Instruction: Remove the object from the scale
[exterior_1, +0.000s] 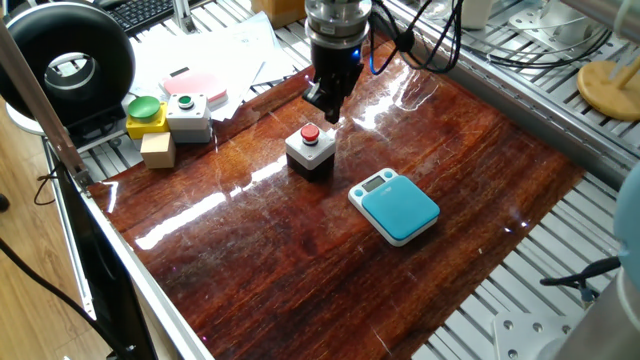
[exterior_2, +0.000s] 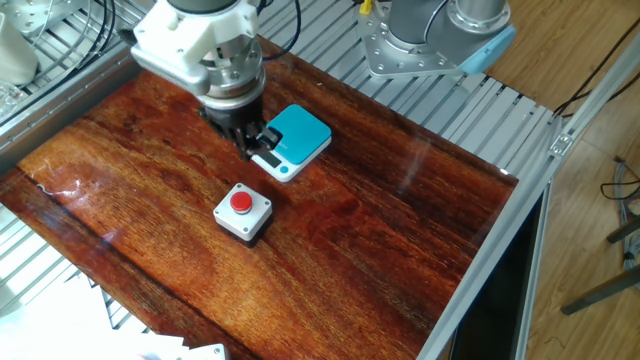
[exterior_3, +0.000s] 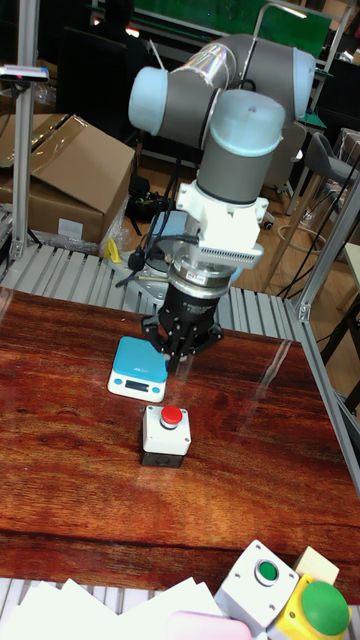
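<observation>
1. The small boxy push-button switch (exterior_1: 310, 150) with a dark grey body, a light grey top and a round red button stands upright on the glossy reddish-brown wooden bench (exterior_1: 300, 250). It is off the scale and near it, not touching.
2. The flat square pocket scale (exterior_1: 396, 206) with a teal-blue top plate and a white rim lies bare beside the switch, its display strip on the side towards the switch.
3. The robot's black two-finger gripper (exterior_1: 325, 108) hangs above the bench just behind the switch, holding nothing; whether its jaws are apart or together cannot be told.
4. Beyond the switch, at the edge of the wooden top, sit a grey box with a green button (exterior_1: 188, 114), a yellow box with a big green button (exterior_1: 145, 115) and a pale wooden block (exterior_1: 158, 149), well apart from it.
5. Nothing lies between the switch and the scale.
</observation>
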